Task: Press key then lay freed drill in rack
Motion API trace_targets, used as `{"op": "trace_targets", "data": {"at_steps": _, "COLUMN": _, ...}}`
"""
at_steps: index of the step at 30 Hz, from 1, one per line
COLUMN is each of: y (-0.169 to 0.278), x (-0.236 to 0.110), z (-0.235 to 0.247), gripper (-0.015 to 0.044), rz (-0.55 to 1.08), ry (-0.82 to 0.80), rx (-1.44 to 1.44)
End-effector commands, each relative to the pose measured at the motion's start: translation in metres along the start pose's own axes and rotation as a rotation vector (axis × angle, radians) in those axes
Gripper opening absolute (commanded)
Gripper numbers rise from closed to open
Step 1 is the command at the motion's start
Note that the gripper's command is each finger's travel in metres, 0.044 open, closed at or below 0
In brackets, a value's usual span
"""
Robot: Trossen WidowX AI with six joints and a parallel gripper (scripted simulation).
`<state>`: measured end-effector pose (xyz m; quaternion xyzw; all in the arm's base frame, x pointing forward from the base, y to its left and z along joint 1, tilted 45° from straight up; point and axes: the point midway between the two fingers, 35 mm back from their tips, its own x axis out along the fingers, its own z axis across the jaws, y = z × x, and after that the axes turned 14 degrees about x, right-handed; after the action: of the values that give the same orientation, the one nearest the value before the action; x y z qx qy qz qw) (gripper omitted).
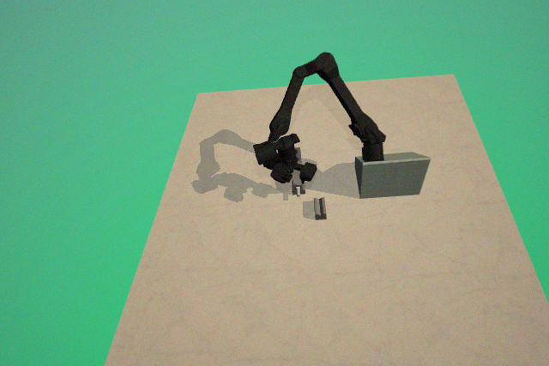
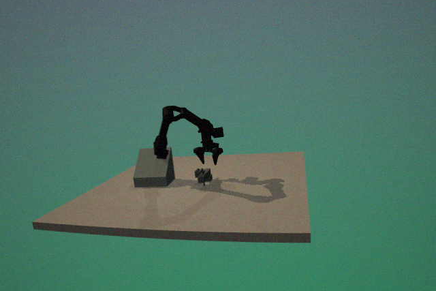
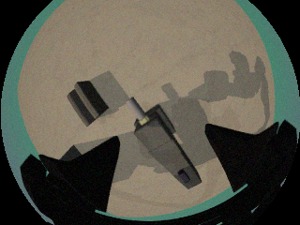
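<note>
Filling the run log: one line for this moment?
gripper: open, empty | above the drill block | drill: not grasped | rack: without drill

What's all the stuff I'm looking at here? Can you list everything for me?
Table: one, beige slab, under everything.
Drill holder block: one, grey, long, lying on the table below the gripper.
Drill: one, pale thin rod sticking out of the block's end toward the rack.
Rack: one, grey with a groove, on the table a little apart from the block, nothing in it.
Key: too small to make out for sure.
Pedestal: one, grey box, bearing the arm.
Arm: one, black, bent over the block.
Gripper: one, black, open, holding nothing, above the block.
</note>
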<state>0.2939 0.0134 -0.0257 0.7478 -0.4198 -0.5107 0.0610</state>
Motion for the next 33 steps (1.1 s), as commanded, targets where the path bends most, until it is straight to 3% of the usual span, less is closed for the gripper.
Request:
{"op": "trace_targets", "data": {"at_steps": 1, "y": -0.025, "x": 0.03, "z": 0.045, "gripper": 0.044, "rz": 0.001, "ry": -0.008, "rx": -0.475}}
{"op": "trace_targets", "data": {"at_steps": 33, "y": -0.022, "x": 0.045, "z": 0.042, "gripper": 0.044, "rz": -0.001, "ry": -0.009, "rx": -0.475}}
